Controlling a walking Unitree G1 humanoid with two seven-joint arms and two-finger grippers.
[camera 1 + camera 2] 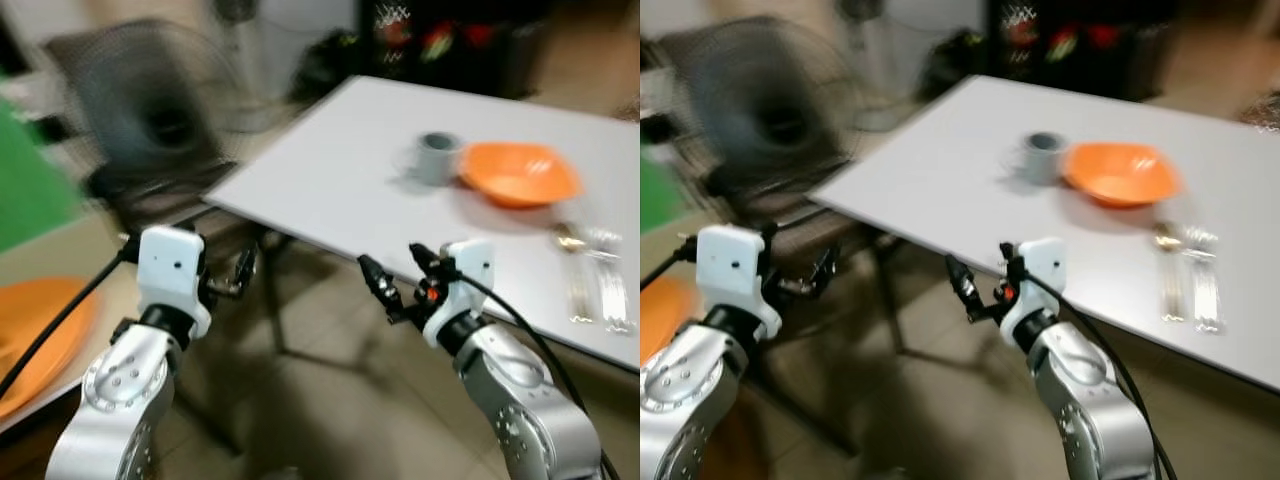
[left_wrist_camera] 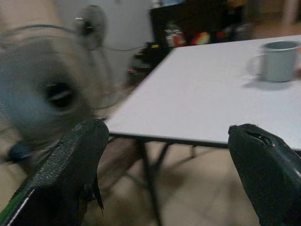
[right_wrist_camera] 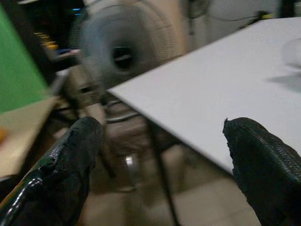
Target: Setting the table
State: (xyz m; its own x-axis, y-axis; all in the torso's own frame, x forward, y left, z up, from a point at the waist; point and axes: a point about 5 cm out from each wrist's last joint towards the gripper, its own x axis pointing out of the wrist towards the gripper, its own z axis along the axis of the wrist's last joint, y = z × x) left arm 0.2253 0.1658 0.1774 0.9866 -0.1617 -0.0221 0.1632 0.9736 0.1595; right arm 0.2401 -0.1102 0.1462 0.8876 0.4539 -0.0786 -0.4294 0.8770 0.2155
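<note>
Orange plate (image 1: 35,335) sits at far left on a tan surface (image 1: 60,250), partly cut off by the frame edge, green patch (image 1: 30,180) above it. Blurry grey fan (image 1: 150,110) stands behind, near the white table's corner. Left gripper (image 1: 242,272) hangs in the air over the floor, short of the table edge, jaws wide apart and holding nothing; its fingers (image 2: 70,169) frame the table corner in the left wrist view. Right gripper (image 1: 395,280) hovers just in front of the near edge of the white table (image 1: 330,170), jaws also spread wide, empty; fingertips (image 3: 70,155) show the fan and table edge between them. On the table, a grey mug (image 1: 436,157) stands just beside an orange bowl (image 1: 518,174), possibly touching, too blurred to tell. Right of the bowl and nearer the edge, cutlery (image 1: 592,275) lies side by side, pieces hard to tell apart in the blur. Dark shelf with coloured items (image 1: 440,40) at the back.
</note>
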